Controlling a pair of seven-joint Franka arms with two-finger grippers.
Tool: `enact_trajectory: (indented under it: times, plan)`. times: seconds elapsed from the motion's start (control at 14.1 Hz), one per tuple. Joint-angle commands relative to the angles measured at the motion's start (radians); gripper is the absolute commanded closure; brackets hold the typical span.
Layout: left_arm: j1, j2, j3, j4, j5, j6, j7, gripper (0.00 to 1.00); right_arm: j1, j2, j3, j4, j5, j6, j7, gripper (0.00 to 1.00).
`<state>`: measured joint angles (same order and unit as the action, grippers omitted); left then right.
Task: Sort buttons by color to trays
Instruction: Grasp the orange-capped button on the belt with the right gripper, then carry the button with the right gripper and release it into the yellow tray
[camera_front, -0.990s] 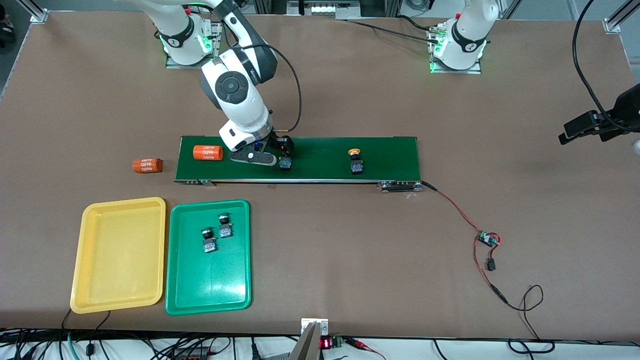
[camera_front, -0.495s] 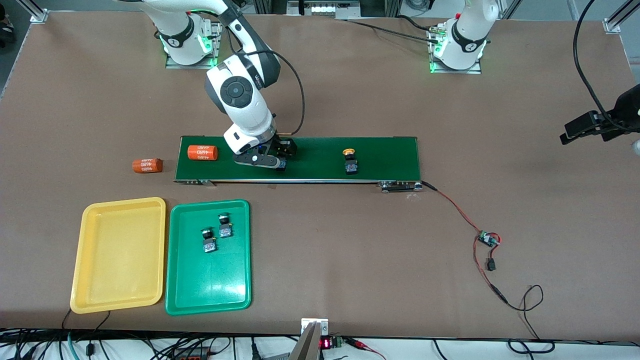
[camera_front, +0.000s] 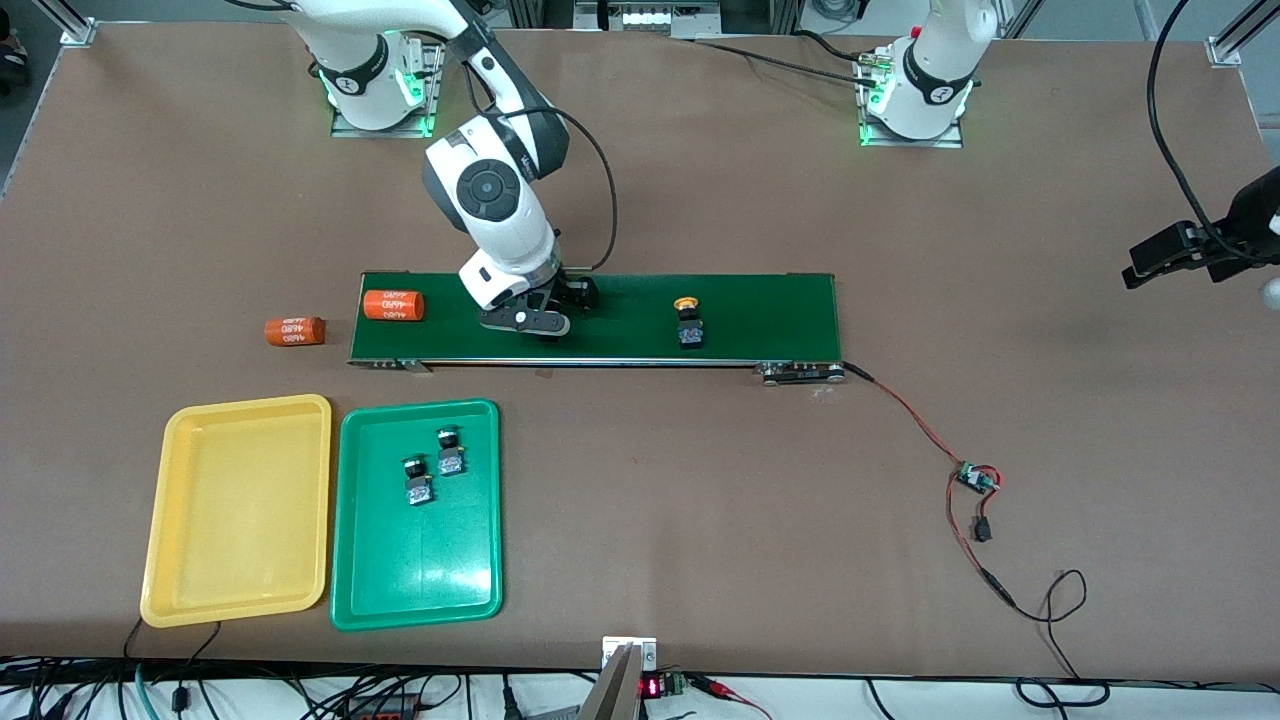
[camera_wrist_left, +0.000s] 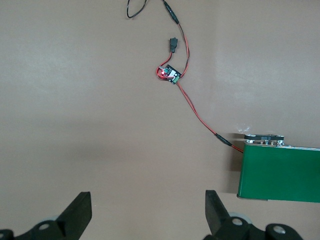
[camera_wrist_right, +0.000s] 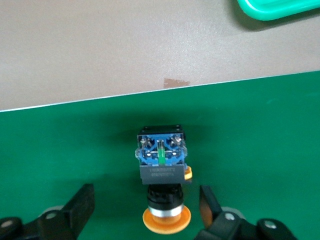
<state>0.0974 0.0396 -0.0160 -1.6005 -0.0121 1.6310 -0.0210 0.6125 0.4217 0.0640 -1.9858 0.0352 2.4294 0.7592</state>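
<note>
Right gripper (camera_wrist_right: 145, 195): low over the conveyor belt (camera_front: 770, 310), centre of the front view, released. Fingers (camera_wrist_right: 82, 200) spread to either side of a yellow-capped button (camera_wrist_right: 162, 160) lying on the belt, with a gap showing on each side.

Second yellow-capped button (camera_front: 688, 322): on the belt, nearer the left arm's end.

Two black-capped buttons (camera_front: 418, 483) (camera_front: 449, 452): inside the green tray (camera_front: 350, 600), lower part of the front view.

Yellow tray (camera_front: 165, 520): just beside the green tray, toward the right arm's end.

Orange cylinders: one (camera_front: 393, 305) on the belt end, one (camera_front: 295, 331) on the tabletop (camera_front: 700, 480) near it.

Left gripper (camera_wrist_left: 147, 212): waiting, released, fingers wide apart over bare tabletop.
</note>
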Motion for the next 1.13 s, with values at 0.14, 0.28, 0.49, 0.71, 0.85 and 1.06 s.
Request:
enact_trajectory:
  times: [0.14,0.28,0.49,0.71,0.85,1.06]
  plan:
    - [-0.001,-0.027,-0.005,-0.022,0.018,0.001,0.001,0.0,0.006,0.023,-0.004,0.016,-0.029,0.007,-0.037,0.72]
    - [-0.001,-0.027,-0.004,-0.022,0.018,0.001,0.001,0.0,0.0,0.014,-0.004,0.016,-0.029,0.004,-0.047,0.84]
    - [0.002,-0.027,-0.004,-0.022,0.018,0.001,0.001,0.0,-0.017,-0.026,-0.013,0.021,-0.029,-0.015,-0.072,0.89]
    - [0.005,-0.026,-0.001,-0.022,0.018,0.001,0.001,0.0,-0.063,-0.089,-0.015,0.039,-0.029,-0.082,-0.127,0.89]
    - [0.007,-0.026,0.001,-0.025,0.017,0.001,0.001,0.0,-0.101,-0.125,-0.018,0.083,-0.032,-0.198,-0.188,0.89]
    - [0.007,-0.026,0.002,-0.027,0.017,0.001,0.001,0.0,-0.134,-0.136,-0.064,0.197,-0.109,-0.392,-0.279,0.88]
